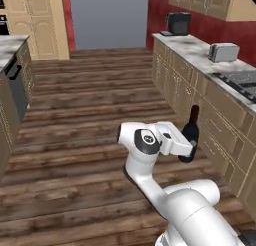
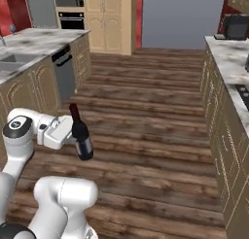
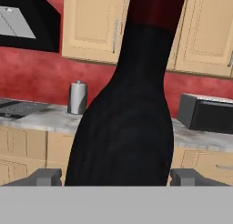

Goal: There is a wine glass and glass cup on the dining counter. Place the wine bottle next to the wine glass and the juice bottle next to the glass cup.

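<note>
Hand view: gripper (image 3: 116, 176) clamps wine bottle (image 3: 125, 123) body; dark red top, no legible writing.

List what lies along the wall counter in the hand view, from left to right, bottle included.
Stovetop → metal canister → wine bottle, in front of the counter, between the gripper's fingertips → toaster.

No text, label or number can be read anywhere
</note>
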